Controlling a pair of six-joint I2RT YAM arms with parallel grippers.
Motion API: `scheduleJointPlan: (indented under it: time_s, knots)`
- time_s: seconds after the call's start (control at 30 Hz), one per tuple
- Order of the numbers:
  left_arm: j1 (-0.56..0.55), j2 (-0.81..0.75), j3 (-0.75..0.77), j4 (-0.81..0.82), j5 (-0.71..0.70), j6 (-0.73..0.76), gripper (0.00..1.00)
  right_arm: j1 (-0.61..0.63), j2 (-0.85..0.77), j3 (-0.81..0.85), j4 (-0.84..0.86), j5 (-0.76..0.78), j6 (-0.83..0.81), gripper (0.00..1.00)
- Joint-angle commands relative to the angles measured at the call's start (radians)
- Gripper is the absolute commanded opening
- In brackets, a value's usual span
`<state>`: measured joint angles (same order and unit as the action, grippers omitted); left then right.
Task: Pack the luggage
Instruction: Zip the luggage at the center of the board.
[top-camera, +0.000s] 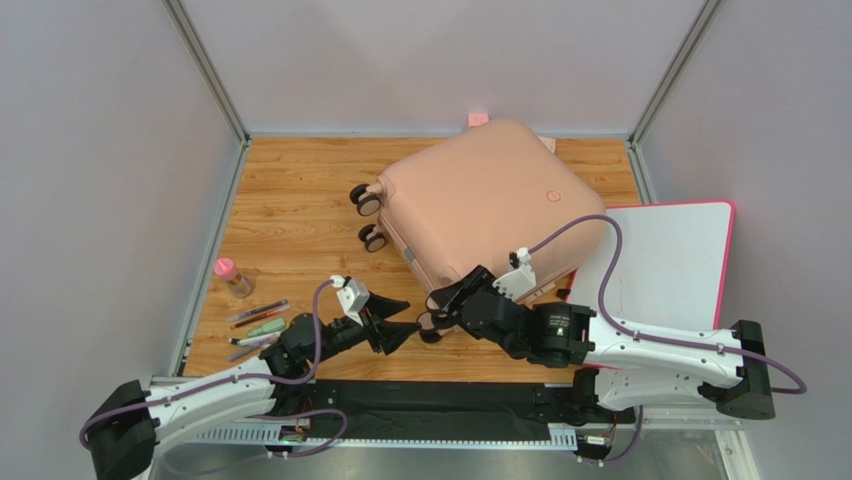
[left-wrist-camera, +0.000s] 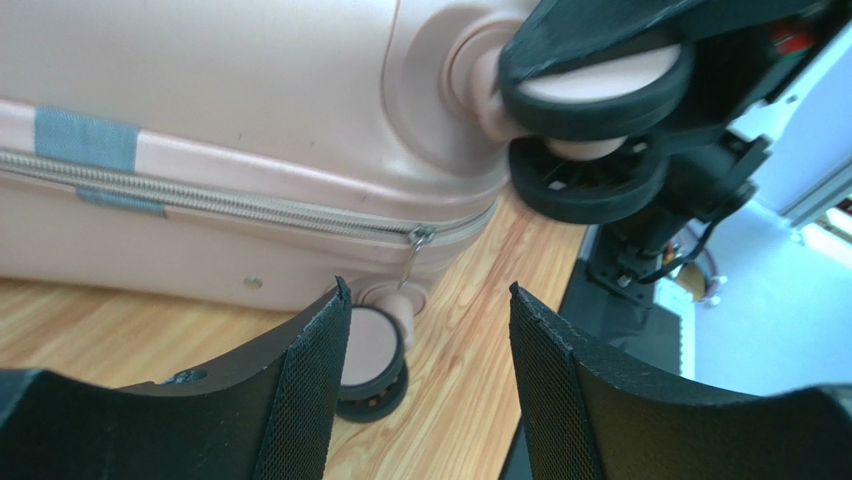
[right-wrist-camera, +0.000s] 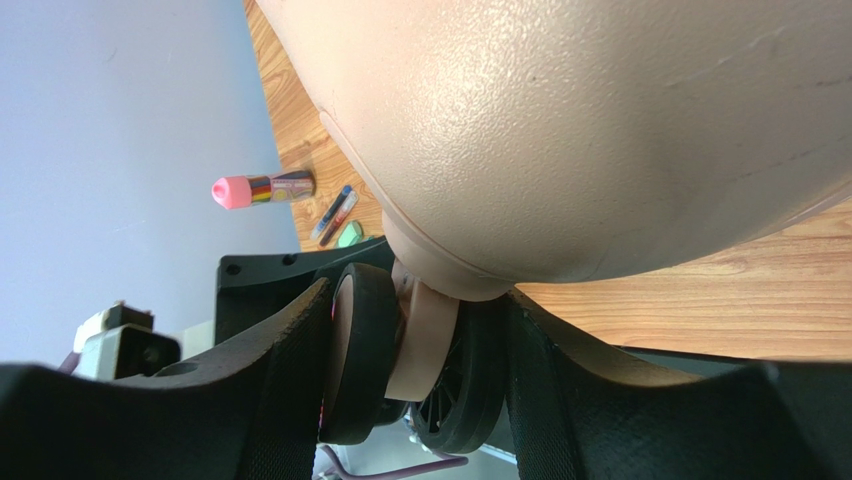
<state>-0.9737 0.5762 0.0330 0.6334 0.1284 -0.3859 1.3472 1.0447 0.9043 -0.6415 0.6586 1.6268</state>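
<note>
1. The suitcase (top-camera: 480, 205) lies flat on the desk (top-camera: 300, 190), set at an angle, with its wheels toward the left and near edges. The zip (left-wrist-camera: 230, 205) looks run shut along the stretch the left wrist view shows, with the pull (left-wrist-camera: 412, 255) hanging at the corner; whether it is shut all the way round I cannot tell.

2. Loose things lie on the desk outside the case: a tube with a pink cap (top-camera: 232, 277) and a few pens (top-camera: 258, 325) near the left edge, well apart from the case. If these are meant to go in, packing is not finished.

3. The right gripper (top-camera: 440, 312) has its jaws clamped on a wheel (right-wrist-camera: 405, 360) at the near corner of the case.

4. The left gripper (top-camera: 402, 320) hovers just beside that same corner, jaws apart and holding nothing, aimed at the zip pull.

5. As I judge it, the shut case with things outside fits either opening it for loading or handling it after closing.
</note>
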Motion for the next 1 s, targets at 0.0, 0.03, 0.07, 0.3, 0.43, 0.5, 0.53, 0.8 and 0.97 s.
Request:
scheduleJointPlan:
  time_s: [0.0,0.03,0.07,0.3,0.43,0.5,0.53,0.8,0.97]
  knots:
    - [-0.005,0.138,-0.064,0.115,-0.018,0.048,0.66,0.003,-0.008,0.050,0.005,0.072,-0.021,0.00]
    - [-0.010,0.174,-0.056,0.136,-0.024,0.061,0.66,0.003,-0.005,0.051,0.005,0.070,-0.024,0.00]
    - [-0.025,0.207,-0.042,0.179,-0.035,0.065,0.66,0.003,-0.005,0.053,0.005,0.070,-0.024,0.00]
    - [-0.079,0.466,0.033,0.347,-0.059,0.064,0.66,0.003,-0.009,0.035,0.019,0.058,-0.015,0.00]
    - [-0.088,0.556,0.054,0.436,-0.078,0.041,0.66,0.003,-0.011,0.036,0.019,0.059,-0.018,0.00]
    - [-0.091,0.603,0.064,0.488,-0.085,0.027,0.66,0.003,-0.015,0.036,0.019,0.061,-0.019,0.00]
    - [-0.091,0.617,0.068,0.503,-0.091,0.024,0.66,0.003,-0.014,0.036,0.019,0.061,-0.021,0.00]
    - [-0.094,0.757,0.123,0.634,-0.118,0.002,0.66,0.004,-0.018,0.028,0.022,0.056,-0.012,0.00]
    - [-0.094,0.806,0.125,0.695,-0.168,-0.001,0.66,0.006,-0.020,0.027,0.025,0.055,-0.013,0.00]
